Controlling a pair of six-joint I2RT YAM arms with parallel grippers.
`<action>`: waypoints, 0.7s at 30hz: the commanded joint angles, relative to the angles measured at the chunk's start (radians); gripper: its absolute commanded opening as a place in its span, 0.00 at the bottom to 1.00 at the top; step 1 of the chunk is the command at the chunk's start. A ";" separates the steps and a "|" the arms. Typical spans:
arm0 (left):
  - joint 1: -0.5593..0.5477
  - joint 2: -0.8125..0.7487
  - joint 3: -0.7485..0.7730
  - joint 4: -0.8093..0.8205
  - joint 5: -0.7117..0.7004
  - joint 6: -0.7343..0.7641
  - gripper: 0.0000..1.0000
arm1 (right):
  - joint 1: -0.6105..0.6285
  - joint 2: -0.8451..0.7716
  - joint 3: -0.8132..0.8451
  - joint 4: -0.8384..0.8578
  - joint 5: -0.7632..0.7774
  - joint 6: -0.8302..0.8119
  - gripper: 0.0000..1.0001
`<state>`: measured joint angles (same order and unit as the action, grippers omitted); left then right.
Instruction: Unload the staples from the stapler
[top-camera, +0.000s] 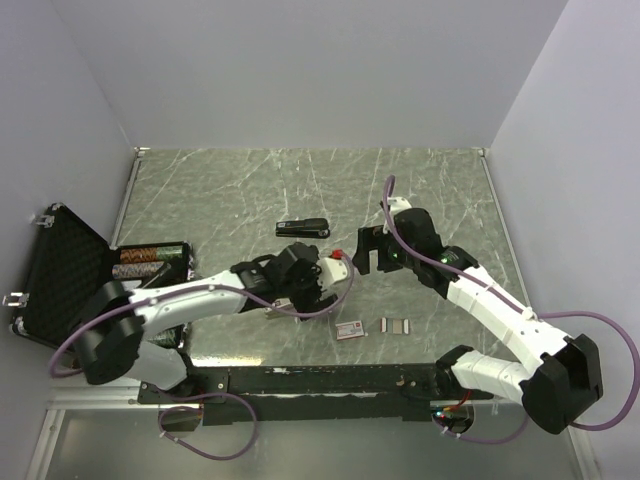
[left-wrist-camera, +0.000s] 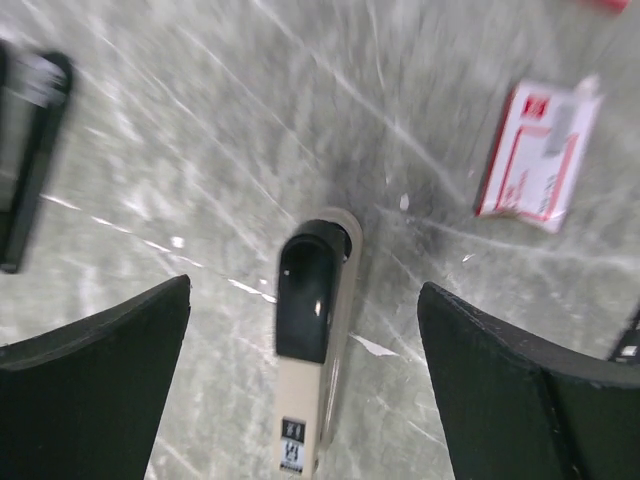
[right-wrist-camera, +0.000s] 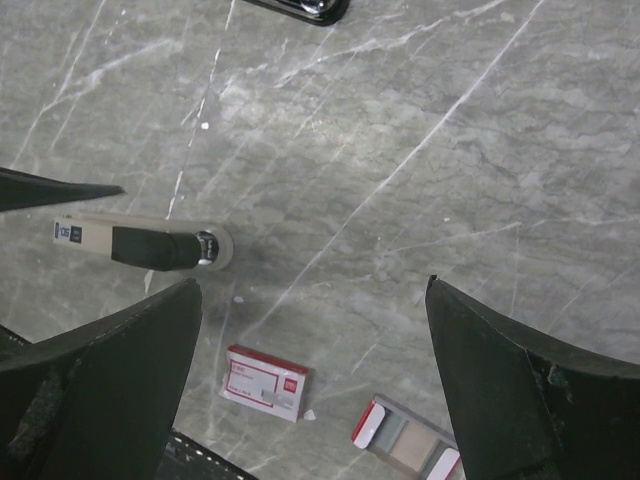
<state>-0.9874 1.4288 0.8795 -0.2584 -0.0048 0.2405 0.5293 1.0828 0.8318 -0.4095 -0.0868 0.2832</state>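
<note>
1. Grey-green marbled worktop (top-camera: 420, 190) carries what you see, and your two arms reach in from its near edge.
2. Your left claw (left-wrist-camera: 305, 290) stands spread wide, gripping nothing. Its two dark fingers flank the beige stapler (left-wrist-camera: 315, 340) without touching it.
3. That beige stapler, black-capped on top, lies flat on the worktop near the middle. From above you can see only part of it, because the left claw covers the rest.
4. You cannot tell whether staples sit inside it. Its body looks shut in both wrist views, and its near end is cut off at the bottom edge of the left wrist view.
5. Your right claw (right-wrist-camera: 312, 283) is also spread wide and empty, hanging over the worktop to the right of the beige stapler.
6. Two short grey strips (right-wrist-camera: 403, 445) lie side by side between red ends, close to the near edge and just right of the red-and-white box (right-wrist-camera: 265, 382). They look like staples, but they are too small for you to be sure, and the right wrist view clips them at its bottom edge.
7. A black stapler (top-camera: 303, 228) lies farther back, apart from both claws. The right wrist view shows only its tip, and the left wrist view shows it blurred at the left edge.
8. A black case (top-camera: 60, 270) stands open at the far left, its near corner hidden behind the left arm.
</note>
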 joint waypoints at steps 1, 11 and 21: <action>-0.004 -0.171 0.006 0.047 0.008 -0.058 0.99 | 0.026 -0.017 0.044 -0.028 -0.001 -0.012 1.00; 0.038 -0.280 -0.108 0.108 0.080 -0.126 0.99 | 0.072 0.002 0.010 -0.018 0.019 -0.010 1.00; 0.096 -0.047 -0.031 0.059 0.198 -0.083 0.96 | 0.072 -0.049 -0.017 -0.029 0.022 -0.016 1.00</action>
<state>-0.9104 1.3441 0.7803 -0.1844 0.1249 0.1345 0.5980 1.0790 0.8261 -0.4412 -0.0784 0.2714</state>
